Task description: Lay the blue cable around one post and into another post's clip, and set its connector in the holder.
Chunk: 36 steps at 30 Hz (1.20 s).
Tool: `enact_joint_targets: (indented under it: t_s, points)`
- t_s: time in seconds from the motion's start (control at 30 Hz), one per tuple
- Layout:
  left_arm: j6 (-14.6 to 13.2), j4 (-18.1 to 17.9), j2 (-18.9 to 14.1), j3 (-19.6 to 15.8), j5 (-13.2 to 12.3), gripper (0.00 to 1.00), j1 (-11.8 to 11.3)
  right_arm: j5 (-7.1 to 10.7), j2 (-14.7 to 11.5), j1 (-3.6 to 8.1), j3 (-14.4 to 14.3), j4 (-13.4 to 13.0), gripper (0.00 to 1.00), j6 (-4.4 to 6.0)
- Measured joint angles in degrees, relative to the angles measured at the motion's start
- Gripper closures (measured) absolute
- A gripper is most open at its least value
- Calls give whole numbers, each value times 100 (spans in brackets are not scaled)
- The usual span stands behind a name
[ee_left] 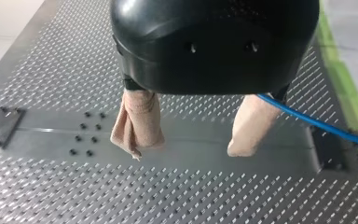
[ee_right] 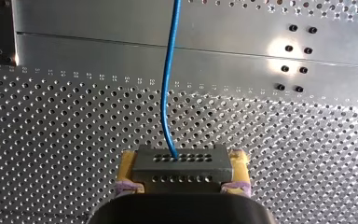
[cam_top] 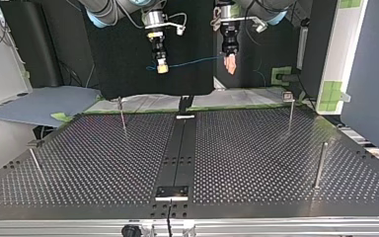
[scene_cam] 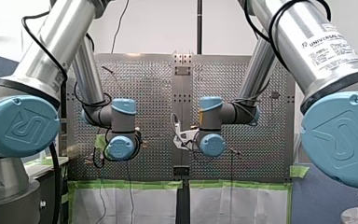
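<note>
Height explains this pose: both tools hang well above the tabletop (cam_top: 256, 148), so the blue cable (cam_top: 192, 62) spans the air between them, clear of every post, and can be brought down where it is wanted. The right arm's tool (ee_right: 182, 161) is clamped by its yellow pads on the grey connector (ee_right: 182, 173). The cable leaves the connector's perforated face and runs straight ahead over the perforated plate. Gripping the block by its two ends probably keeps its face free for seating later. The left arm's tool (ee_left: 186, 149) stands wide, its beige-wrapped fingers (ee_left: 137, 123) well apart with nothing between them. The cable passes the outer side of one finger and trails away beside it, and contact there cannot be made out. That tool looks placed to steer or take the line rather than to carry it. On the tabletop, a thin post (cam_top: 122, 113) stands at the top view's left and a clip-headed post (cam_top: 290, 101) at its right, with the cable near neither. A dark plate (cam_top: 172, 191) at the near middle edge may be the holder, but that cannot be confirmed. Routing appears not yet begun.
</note>
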State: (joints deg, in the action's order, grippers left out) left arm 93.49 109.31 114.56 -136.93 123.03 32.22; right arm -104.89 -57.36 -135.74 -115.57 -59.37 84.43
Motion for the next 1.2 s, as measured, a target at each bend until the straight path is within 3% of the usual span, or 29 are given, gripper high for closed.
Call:
enact_joint_targets:
  t_s: [0.73, 0.97, 1.2]
  points:
    - [11, 100, 26, 2, -12, 0, 94, -2, 4, 4, -2, 18, 100, -8]
    - [11, 100, 26, 2, -12, 0, 93, -231, 127, 65, -38, 296, 100, -181]
    - [11, 100, 26, 2, -12, 0, 94, -276, 139, 69, -41, 663, 100, -204]
